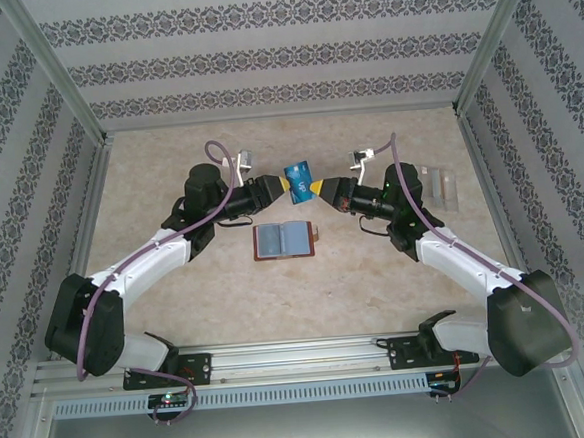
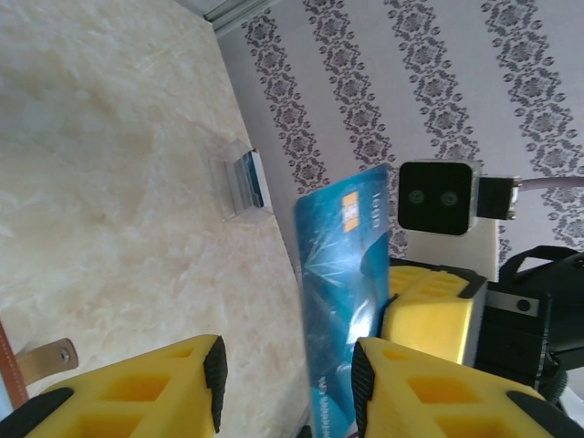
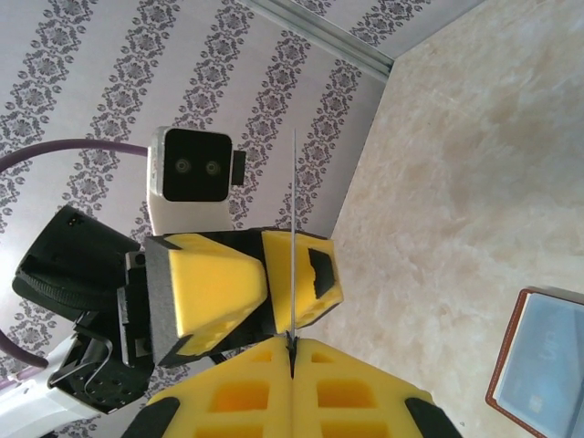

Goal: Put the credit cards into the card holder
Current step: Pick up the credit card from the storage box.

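Right gripper (image 3: 292, 351) clamps the blue credit card (image 1: 298, 170) in midair near the open card holder (image 1: 284, 239) — left gripper (image 2: 287, 365) straddles it, jaws apart (not gripping), so if I release now it'll probably drop.

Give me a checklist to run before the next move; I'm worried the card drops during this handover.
1. Right tool clamped on the blue card: ok.
2. Card sits between the left tool's fingers: ok.
3. Left tool closed on the card: not ok, a gap shows.
4. Card holder lying open below: ok.
5. Free slot in the holder: cannot tell.
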`<action>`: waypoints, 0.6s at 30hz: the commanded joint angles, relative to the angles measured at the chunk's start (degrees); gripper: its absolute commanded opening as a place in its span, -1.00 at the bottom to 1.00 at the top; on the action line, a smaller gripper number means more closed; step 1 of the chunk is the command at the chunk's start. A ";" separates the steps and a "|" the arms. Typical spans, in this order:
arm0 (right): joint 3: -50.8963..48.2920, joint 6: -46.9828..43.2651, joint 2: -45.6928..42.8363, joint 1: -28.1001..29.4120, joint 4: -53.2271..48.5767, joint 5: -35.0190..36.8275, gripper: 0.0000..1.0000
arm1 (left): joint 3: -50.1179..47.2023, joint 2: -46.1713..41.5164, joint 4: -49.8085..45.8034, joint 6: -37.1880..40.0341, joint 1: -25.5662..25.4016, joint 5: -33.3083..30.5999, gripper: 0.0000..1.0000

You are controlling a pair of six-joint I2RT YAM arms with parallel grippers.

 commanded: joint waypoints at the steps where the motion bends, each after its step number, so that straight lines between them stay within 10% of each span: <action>1: 0.74 -1.57 -0.57 1.03 2.58 0.09 -1.00 | -0.31 -1.98 4.92 -2.00 -0.55 1.67 -0.13; 16: 1.49 1.91 3.18 3.16 7.91 -2.24 -1.00 | 1.02 -0.03 6.32 -3.07 -0.56 3.07 -0.89; 18: 1.66 2.32 3.84 3.12 7.63 -2.37 -0.68 | 0.97 -0.17 6.87 -2.91 -0.59 3.36 -1.00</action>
